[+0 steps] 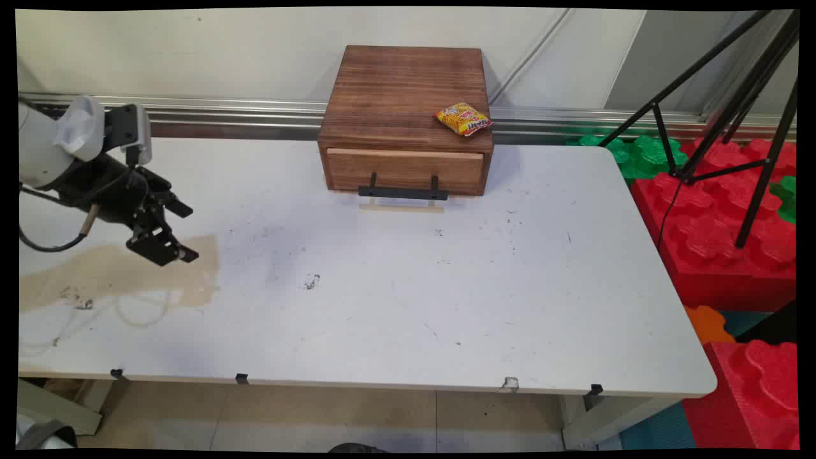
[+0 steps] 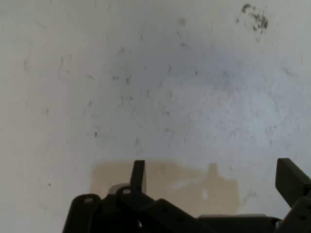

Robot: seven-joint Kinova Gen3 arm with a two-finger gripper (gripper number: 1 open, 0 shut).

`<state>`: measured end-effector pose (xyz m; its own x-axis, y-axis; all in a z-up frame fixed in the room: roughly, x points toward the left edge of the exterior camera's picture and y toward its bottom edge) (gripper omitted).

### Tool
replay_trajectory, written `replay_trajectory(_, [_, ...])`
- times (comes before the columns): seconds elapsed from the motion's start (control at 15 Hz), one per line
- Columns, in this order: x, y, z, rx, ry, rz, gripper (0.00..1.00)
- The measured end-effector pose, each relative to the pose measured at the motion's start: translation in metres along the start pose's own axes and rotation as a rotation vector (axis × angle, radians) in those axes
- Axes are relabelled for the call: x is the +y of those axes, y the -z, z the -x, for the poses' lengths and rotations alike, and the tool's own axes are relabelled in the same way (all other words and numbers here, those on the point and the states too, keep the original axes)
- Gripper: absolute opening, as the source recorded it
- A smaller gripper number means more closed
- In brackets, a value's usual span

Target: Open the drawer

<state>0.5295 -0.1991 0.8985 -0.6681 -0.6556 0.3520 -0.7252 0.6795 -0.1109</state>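
My black gripper [image 1: 185, 233] hangs open and empty a little above the left part of the white table [image 1: 408, 299], over the edge of my arm's tan shadow [image 1: 121, 274]. The hand view shows its two fingers [image 2: 138, 174] spread wide, with nothing between them, above the same tan shadow [image 2: 170, 187] and scuffed white tabletop. A brown wooden drawer box [image 1: 405, 121] stands at the back middle of the table, its drawer shut, with a black handle [image 1: 403, 191] on the front. A yellow and red snack packet [image 1: 463, 118] lies on the box's top, near its right front corner.
Red and green foam blocks [image 1: 720, 236] lie on the floor beyond the table's right edge. A black tripod [image 1: 733, 102] stands over them. A metal rail [image 1: 255, 111] runs along the wall behind the table.
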Motion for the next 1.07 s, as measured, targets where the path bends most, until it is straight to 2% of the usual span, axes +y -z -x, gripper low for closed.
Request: replay_trajectory(1.07, [-0.01,0.003,-0.068,-0.006,-0.005,-0.061,1.0])
